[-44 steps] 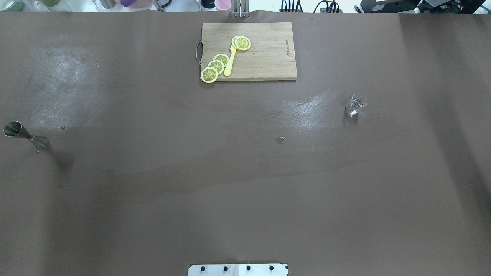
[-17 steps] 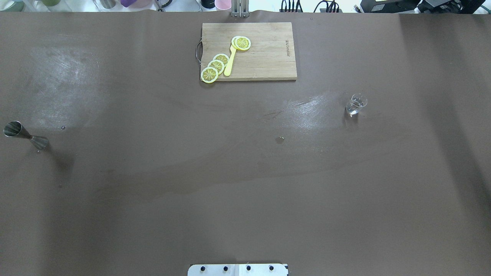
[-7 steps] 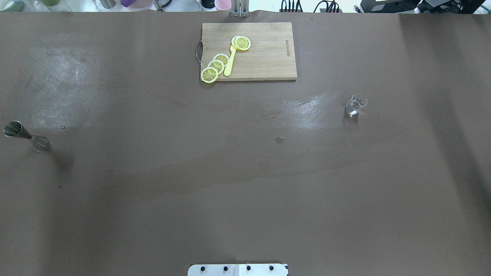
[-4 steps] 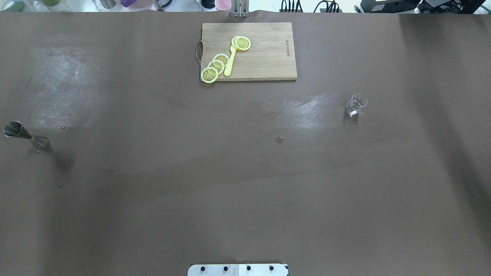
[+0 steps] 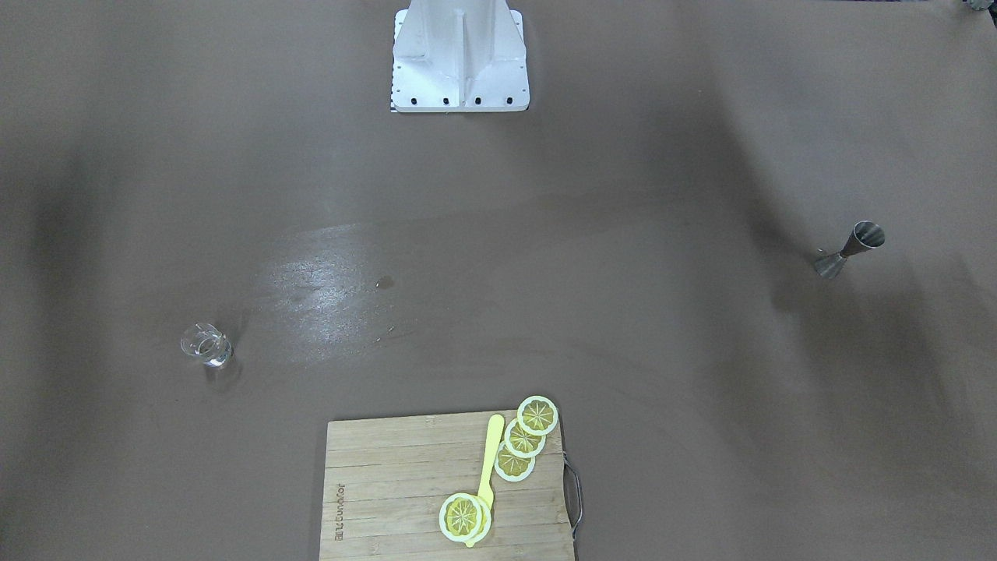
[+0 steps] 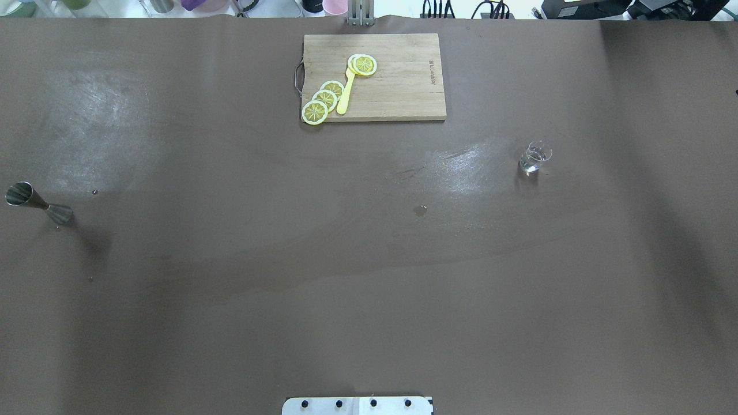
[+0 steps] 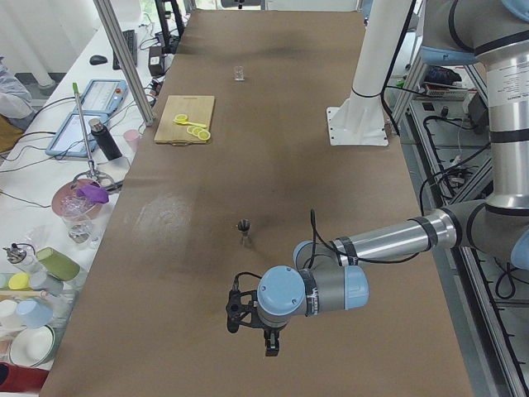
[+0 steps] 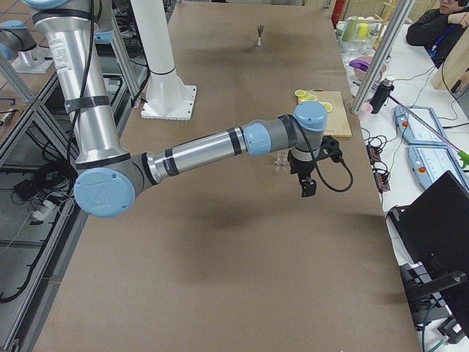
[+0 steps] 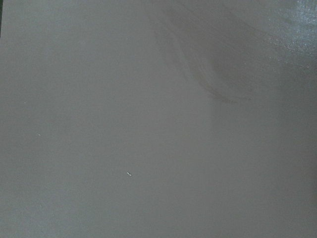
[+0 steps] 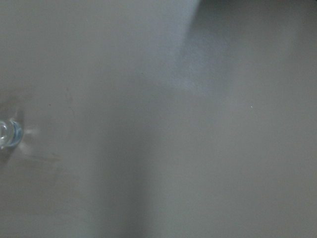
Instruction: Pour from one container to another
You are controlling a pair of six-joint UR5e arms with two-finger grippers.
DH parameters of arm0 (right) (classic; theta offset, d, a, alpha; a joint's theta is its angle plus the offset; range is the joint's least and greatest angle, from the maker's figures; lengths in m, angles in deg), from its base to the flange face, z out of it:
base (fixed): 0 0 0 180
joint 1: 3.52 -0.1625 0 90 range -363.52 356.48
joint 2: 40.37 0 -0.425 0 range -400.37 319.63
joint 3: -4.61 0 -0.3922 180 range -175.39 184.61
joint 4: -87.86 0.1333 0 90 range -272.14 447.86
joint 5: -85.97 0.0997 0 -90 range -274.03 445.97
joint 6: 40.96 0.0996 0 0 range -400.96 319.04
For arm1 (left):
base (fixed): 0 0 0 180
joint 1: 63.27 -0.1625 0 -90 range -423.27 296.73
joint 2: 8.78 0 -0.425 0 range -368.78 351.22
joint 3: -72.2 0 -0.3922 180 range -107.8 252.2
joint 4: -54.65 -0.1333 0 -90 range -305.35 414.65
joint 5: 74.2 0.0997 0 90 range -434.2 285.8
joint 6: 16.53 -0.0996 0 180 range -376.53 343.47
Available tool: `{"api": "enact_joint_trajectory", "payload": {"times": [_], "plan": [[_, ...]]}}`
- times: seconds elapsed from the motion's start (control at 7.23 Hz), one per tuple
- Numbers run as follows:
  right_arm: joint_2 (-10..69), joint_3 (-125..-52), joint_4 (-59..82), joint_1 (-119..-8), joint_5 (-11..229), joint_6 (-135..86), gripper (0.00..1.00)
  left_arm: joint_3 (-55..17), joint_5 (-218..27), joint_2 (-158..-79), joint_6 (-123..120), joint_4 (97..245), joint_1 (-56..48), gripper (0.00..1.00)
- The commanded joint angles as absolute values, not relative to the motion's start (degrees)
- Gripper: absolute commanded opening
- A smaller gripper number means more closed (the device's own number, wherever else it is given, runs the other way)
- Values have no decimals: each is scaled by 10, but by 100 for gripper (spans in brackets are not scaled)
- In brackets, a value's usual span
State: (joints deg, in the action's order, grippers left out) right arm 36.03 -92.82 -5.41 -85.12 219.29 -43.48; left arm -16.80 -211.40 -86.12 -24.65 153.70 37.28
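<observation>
A steel double-cone jigger point(image 6: 37, 203) stands upright near the table's left end, also seen as the jigger point(image 5: 849, 249) in the front view. A small clear glass point(image 6: 536, 157) holding a little clear liquid stands on the right side. Neither gripper shows in the overhead or front views. In the left side view my left gripper point(image 7: 269, 342) hangs over the table on the near side of the jigger point(image 7: 244, 229). In the right side view my right gripper point(image 8: 308, 188) hovers just beside the glass point(image 8: 281, 158). I cannot tell whether either is open or shut.
A wooden cutting board point(image 6: 398, 86) lies at the far middle, carrying several lemon slices point(image 6: 324, 99) and a yellow utensil point(image 6: 346, 95). A small wet spot point(image 6: 421, 210) marks the brown table cover. The robot's white base point(image 5: 459, 54) stands at the near edge.
The jigger, glass and board have not moved. My right gripper has moved and risen a little, and the soft shadows on the table's right side shift slightly.
</observation>
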Motion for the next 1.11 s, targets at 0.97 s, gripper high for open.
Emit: {"api": "enact_joint_trajectory", "payload": {"times": [0.97], "plan": [[384, -870, 219, -764, 2255, -451, 100, -167, -2115, -860, -247, 1540, 374, 99]]}}
